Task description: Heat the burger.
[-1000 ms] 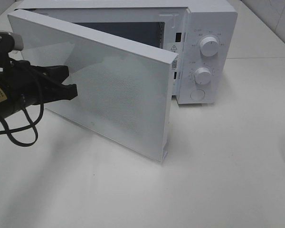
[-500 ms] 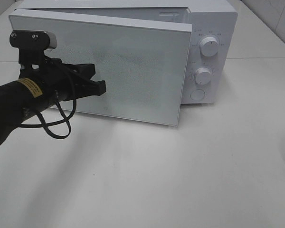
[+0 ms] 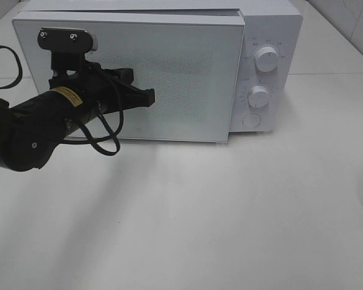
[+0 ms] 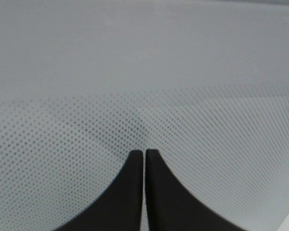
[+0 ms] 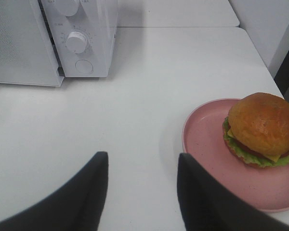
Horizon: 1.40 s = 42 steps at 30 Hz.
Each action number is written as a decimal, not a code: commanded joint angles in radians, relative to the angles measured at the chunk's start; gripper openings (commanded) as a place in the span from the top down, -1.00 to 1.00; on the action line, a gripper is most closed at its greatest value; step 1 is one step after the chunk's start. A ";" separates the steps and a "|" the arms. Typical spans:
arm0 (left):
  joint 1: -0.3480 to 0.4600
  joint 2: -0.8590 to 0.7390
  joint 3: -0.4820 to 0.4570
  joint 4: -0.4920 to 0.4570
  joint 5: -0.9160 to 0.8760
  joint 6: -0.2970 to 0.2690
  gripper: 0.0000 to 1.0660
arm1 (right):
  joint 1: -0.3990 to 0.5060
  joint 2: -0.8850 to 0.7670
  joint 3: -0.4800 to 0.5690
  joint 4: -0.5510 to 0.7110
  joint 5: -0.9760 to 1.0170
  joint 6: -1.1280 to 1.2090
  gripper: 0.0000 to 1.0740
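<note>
White counter (image 3: 242, 217) is all around me, smooth and bare in the middle, with a white microwave (image 3: 269, 24) standing at the back of it. Its big door (image 3: 187, 78) looks almost shut, with only a thin gap at the top edge. My left pincer (image 3: 146, 95) is clenched tight with nothing inside it, and its tips press flat on the dotted front of the door. I think I keep it clenched so it makes one hard point to push the door with. My right pincer (image 5: 140, 192) hangs part way open over the counter and grasps nothing. It waits near the burger (image 5: 261, 129), which sits on a pink plate (image 5: 207, 154) on the counter, well apart from the microwave, off on my right side. So the burger is not inside, and I think the door will have to open before the burger can go in to get warm. That door is the thing in the way. Two round knobs (image 3: 266, 58) and a round button (image 3: 251, 121) sit on the panel beside the door, and nothing is touching them. Nothing lies on the counter between the plate and the microwave.
</note>
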 commanded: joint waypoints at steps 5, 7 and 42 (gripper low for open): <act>-0.006 0.036 -0.091 -0.038 0.038 0.026 0.99 | -0.003 -0.031 0.003 0.003 -0.007 -0.014 0.18; -0.006 0.045 -0.104 -0.039 0.038 0.025 0.99 | -0.003 -0.031 0.003 0.003 -0.007 -0.014 0.18; -0.006 0.084 -0.290 -0.078 0.159 0.133 0.99 | -0.003 -0.031 0.003 0.003 -0.007 -0.014 0.18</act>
